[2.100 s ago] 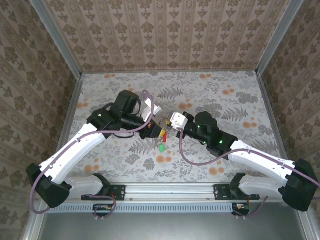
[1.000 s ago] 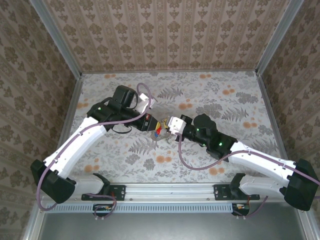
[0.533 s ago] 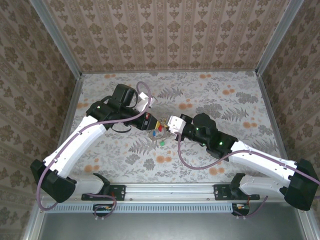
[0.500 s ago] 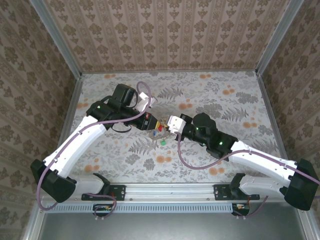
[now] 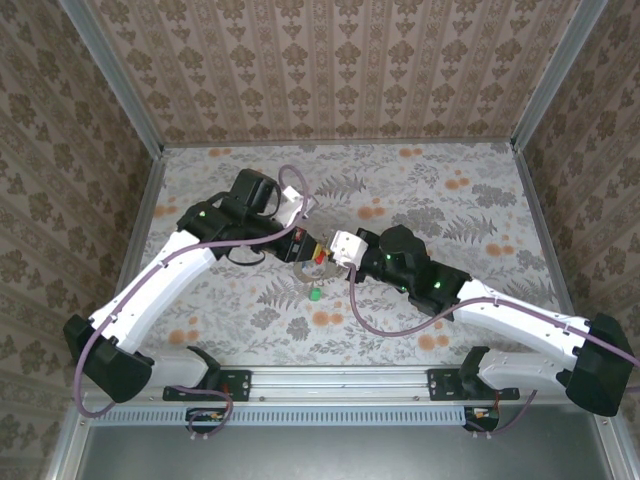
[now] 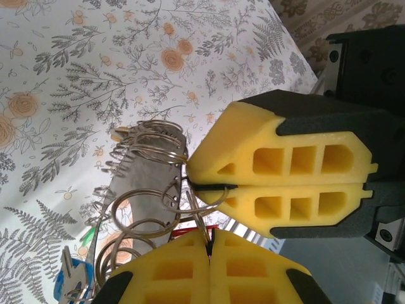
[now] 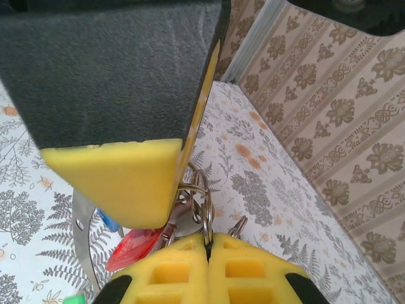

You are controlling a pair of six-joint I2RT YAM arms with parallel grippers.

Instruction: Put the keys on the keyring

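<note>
Green key (image 5: 313, 295) shifted left, keyring (image 6: 161, 130) gripped by left hand (image 6: 211, 235), right hand (image 7: 207, 240) (clamped)

Floral-cloth table (image 5: 450, 200): green key (image 5: 313, 295) hanging well above it.

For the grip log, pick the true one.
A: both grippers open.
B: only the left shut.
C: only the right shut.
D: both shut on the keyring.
D: the left gripper and right gripper each have their yellow pads pressed together, with keyring wire pinched between them.
</note>
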